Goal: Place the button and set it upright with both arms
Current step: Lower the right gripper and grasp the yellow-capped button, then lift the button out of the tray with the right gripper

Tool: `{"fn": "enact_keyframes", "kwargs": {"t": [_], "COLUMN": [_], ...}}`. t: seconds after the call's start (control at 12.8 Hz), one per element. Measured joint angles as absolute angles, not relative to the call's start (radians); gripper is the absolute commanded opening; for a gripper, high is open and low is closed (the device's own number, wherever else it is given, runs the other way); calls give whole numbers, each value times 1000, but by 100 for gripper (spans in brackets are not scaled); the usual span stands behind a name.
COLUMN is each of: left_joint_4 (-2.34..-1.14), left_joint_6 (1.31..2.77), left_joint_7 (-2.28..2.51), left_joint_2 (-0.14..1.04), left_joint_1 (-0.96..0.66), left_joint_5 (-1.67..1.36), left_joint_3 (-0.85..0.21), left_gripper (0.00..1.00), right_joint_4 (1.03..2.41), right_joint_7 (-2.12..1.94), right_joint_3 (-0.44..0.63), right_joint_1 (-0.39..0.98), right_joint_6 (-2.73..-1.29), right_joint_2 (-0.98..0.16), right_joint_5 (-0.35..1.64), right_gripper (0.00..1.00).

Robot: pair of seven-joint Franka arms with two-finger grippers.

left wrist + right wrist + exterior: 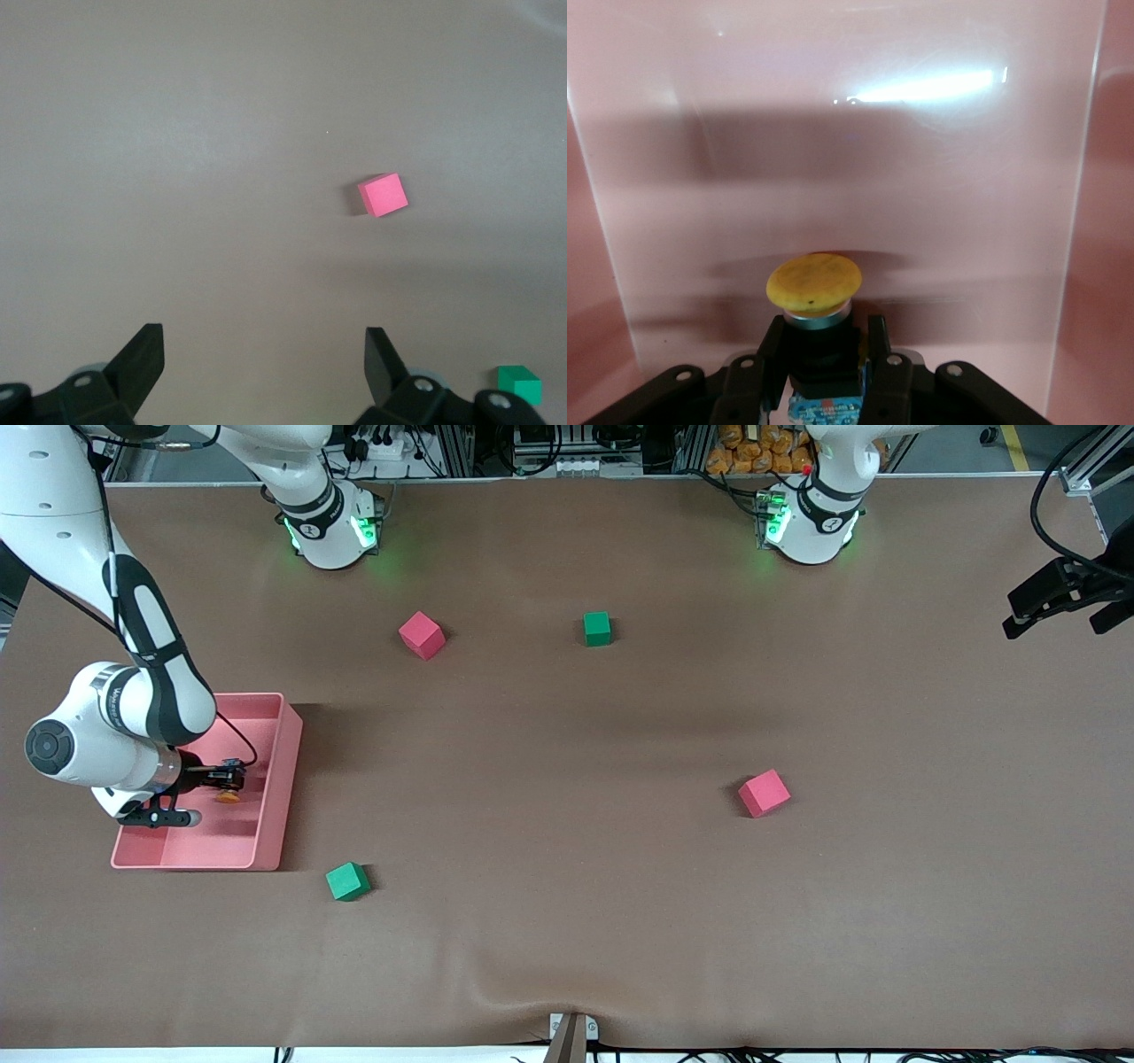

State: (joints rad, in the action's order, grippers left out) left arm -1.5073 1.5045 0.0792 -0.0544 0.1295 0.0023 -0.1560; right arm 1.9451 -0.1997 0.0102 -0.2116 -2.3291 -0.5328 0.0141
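Note:
The button (813, 283) has a round orange cap on a black body. My right gripper (824, 341) is shut on that body, one finger on each side, with the cap pointing away from the wrist. In the front view the right gripper (229, 779) is low inside the pink tray (276, 779) at the right arm's end of the table, and the orange cap (229, 796) shows at its tip. My left gripper (1063, 598) hangs over the left arm's end of the table. Its fingers (142, 354) stand wide open with nothing between them, and the left arm waits.
Two pink cubes (422, 635) (764, 793) and two green cubes (597, 628) (347, 881) lie scattered on the brown table. The left wrist view shows one pink cube (384, 195) and one green cube (519, 385). The tray's walls (1090, 221) stand close around the right gripper.

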Motion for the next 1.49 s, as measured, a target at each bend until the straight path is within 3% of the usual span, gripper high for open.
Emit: {"fn": "enact_keyframes", "kwargs": {"t": [0.16,0.47,0.71,1.02,1.49], "left_joint_4": [-1507,-1506,-1506,-1506,-1506], "left_joint_6": [1490,1472,1469,1447,1440], "left_joint_7": [79,79,79,79,79], "left_joint_2": [-57,-64,-76,-78,-79], "left_joint_1": [129,129,129,128,127], "left_joint_5": [2,2,2,2,2], "left_joint_3": [-155,-155,-157,-158,-159], "left_gripper": [100,100,100,100,100], "right_joint_4": [1883,1569,1420,1341,1328], "right_joint_7": [-206,-177,-19,309,633], "right_joint_3": [9,-4,-15,-22,-22], "right_joint_1": [-211,-178,-59,198,564], "right_joint_6": [-2214,-1773,-1639,-1726,-2169], "right_joint_2": [-530,-511,-502,-536,-744], "right_joint_5": [14,53,102,206,237], "right_gripper": [0,0,0,0,0]}}
